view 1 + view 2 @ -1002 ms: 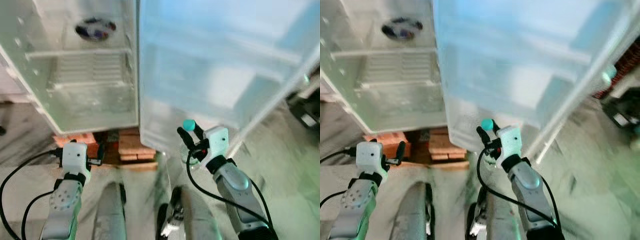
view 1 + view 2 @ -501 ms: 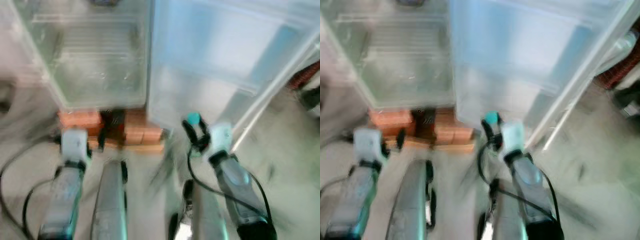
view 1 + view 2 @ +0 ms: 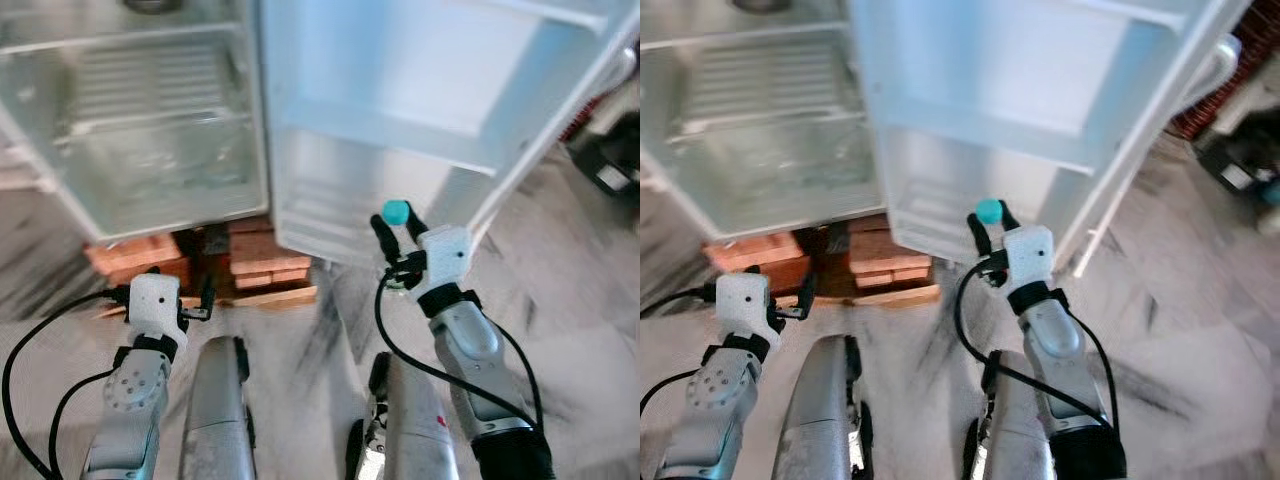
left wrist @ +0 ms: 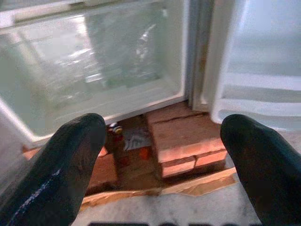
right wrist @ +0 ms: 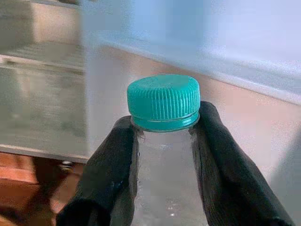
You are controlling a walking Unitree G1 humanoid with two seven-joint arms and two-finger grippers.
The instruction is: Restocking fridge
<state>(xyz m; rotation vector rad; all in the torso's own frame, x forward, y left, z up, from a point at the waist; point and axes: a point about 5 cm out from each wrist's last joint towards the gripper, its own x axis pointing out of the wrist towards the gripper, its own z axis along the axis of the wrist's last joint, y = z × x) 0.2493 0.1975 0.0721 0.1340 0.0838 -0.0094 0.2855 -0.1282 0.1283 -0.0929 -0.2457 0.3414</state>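
A home kitchen corner, shown by a white fridge (image 3: 150, 150) stood open, its door (image 3: 420, 110) swung wide with moulded shelves, the cabinet raised on red bricks (image 3: 260, 265), grey marbled floor (image 3: 580, 330) laid all around.

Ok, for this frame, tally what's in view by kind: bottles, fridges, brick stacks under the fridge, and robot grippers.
Bottle: 1, teal cap, held in the right gripper
Fridge: 1, door open
Brick stacks: 2
Grippers: 2, counting the left gripper, open and empty
Total: 6

Head-down stereo pair, wrist close-ups toward fridge (image 3: 160, 120)
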